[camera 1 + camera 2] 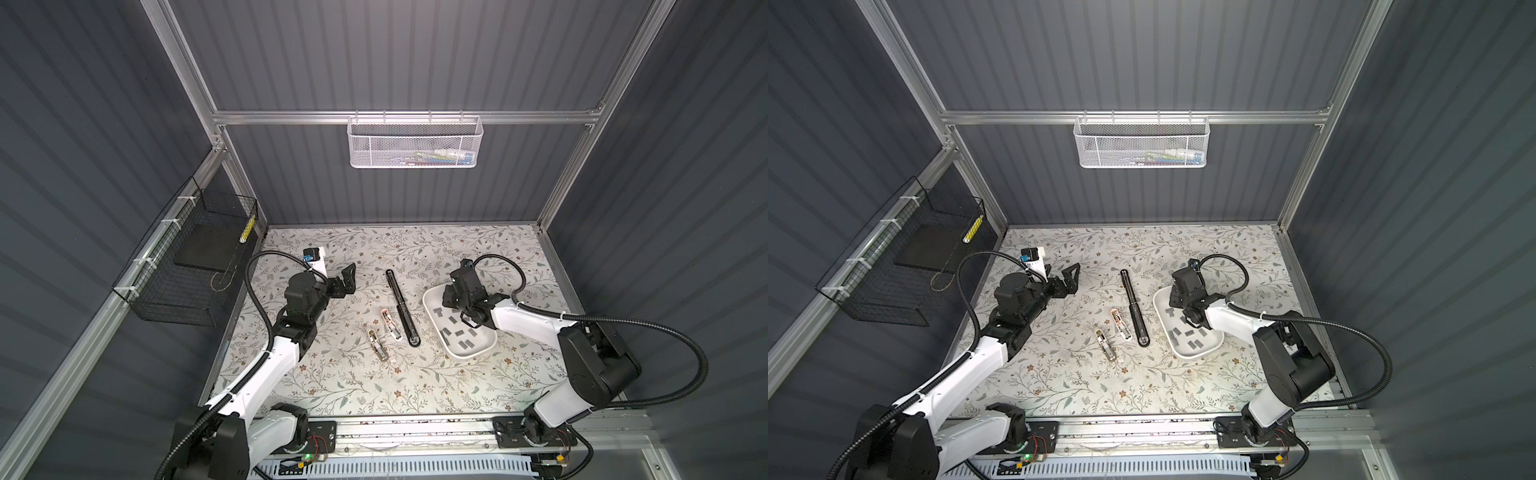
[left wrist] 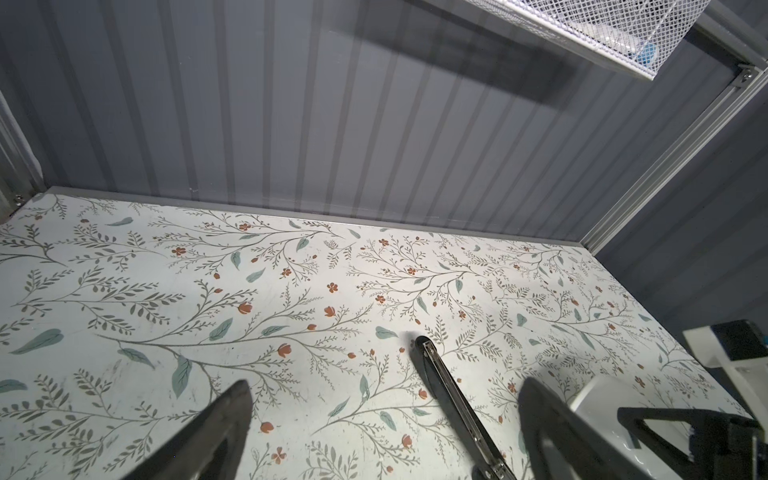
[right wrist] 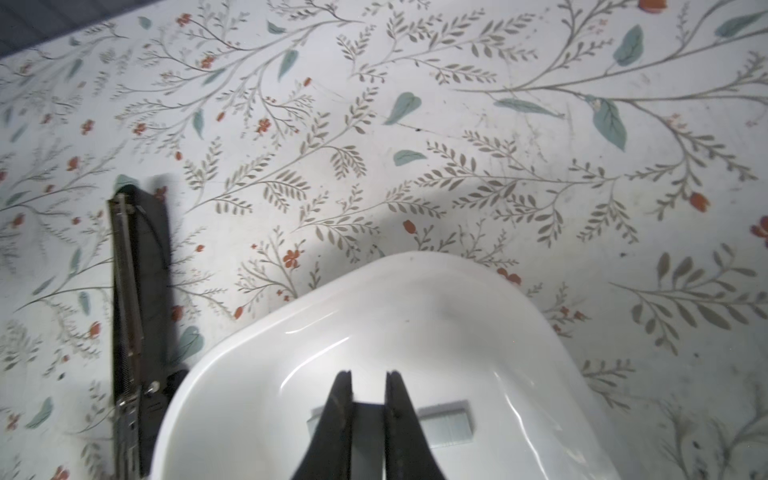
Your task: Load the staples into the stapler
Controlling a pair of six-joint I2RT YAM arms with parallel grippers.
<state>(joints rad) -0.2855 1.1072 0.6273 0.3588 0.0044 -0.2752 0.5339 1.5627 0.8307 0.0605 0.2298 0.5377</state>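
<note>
The right end effector (image 3: 368, 374) is seen down in the tray (image 3: 415, 299), jaws pressed together over a staple strip (image 3: 446, 422); a grip cannot be confirmed. More staples (image 1: 459, 332) are scattered there. The left end effector (image 2: 384, 386) is held wide apart beside the opened stapler (image 1: 402, 307) on the desk (image 1: 332, 374).

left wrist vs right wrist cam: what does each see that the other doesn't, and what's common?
Left wrist only: the mesh basket on the back rail, the back wall, and the left gripper, jaws wide open.
Right wrist only: a staple strip lying in the tray, beneath the shut right gripper; whether it grips the strip is unclear.
Both: the stapler, part of the tray, the floral table.
</note>
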